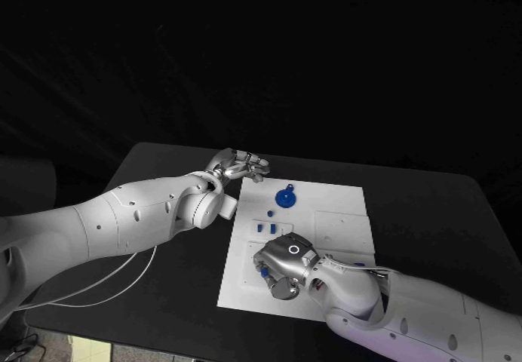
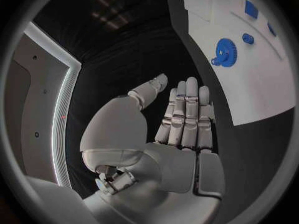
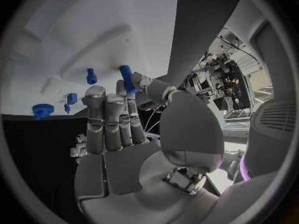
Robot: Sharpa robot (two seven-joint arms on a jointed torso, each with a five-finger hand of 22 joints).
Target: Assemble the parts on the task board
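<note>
Head view, left hand (image 1: 237, 164): hovering over the black table (image 1: 174, 162) just off the task board's far left corner, fingers side by side and holding nothing.
Left wrist view, left hand (image 2: 177, 124): showing its fingers lying straight and side by side, thumb standing apart, palm bare; the task board (image 2: 249, 84) is lying beyond the fingertips.
Blue gear (image 1: 285, 198): sitting on the task board (image 1: 337, 204), near the left hand and apart from it; a smaller blue part (image 2: 248, 38) is lying just beside the gear (image 2: 224, 50).
Small blue pieces (image 1: 268, 226): resting on the board between the two hands.
Right hand (image 1: 285, 264): hanging over the board's near left part, palm down.
Right wrist view, right hand (image 3: 118, 129): pinching a blue peg (image 3: 127, 78) between thumb and fingertips; other blue parts (image 3: 91, 76) are lying on the board (image 3: 74, 35) beyond the fingers.
</note>
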